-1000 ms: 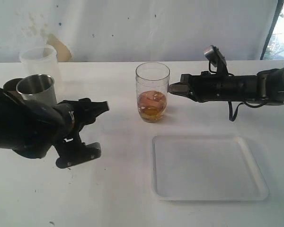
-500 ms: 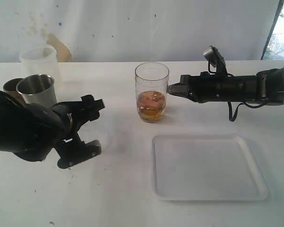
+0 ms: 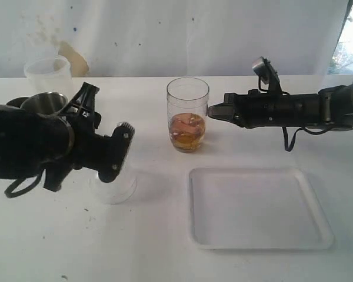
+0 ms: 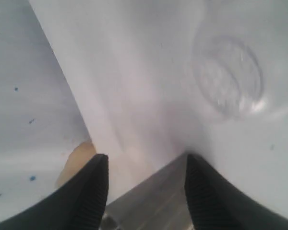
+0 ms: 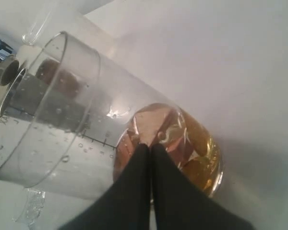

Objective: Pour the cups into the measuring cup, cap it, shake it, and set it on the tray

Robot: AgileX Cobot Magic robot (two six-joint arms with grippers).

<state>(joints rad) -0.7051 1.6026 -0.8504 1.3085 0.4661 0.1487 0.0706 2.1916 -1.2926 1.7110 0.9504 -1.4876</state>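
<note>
The clear measuring cup (image 3: 188, 97) stands upright at mid-table with amber liquid and pieces in its bottom (image 5: 192, 143). My right gripper (image 3: 210, 110) is shut, its tips (image 5: 146, 147) against the cup's side, holding nothing. The white tray (image 3: 259, 205) lies in front of it. My left gripper (image 3: 105, 111) is open, jaws apart (image 4: 145, 158), beside the steel tumbler (image 3: 44, 101), whose steel side (image 4: 153, 201) shows between the fingers. The frosted cup (image 3: 47, 70) stands behind the tumbler. My left arm hides the wooden cup.
A small clear dome lid (image 3: 113, 185) lies on the table just below my left gripper, and also shows in the left wrist view (image 4: 228, 76). A white wall with a tan stain (image 3: 73, 59) closes off the back.
My left arm has lifted and rolled towards the tumbler, uncovering the dome lid on the table where the gripper was. The right gripper and the measuring cup have barely moved.
</note>
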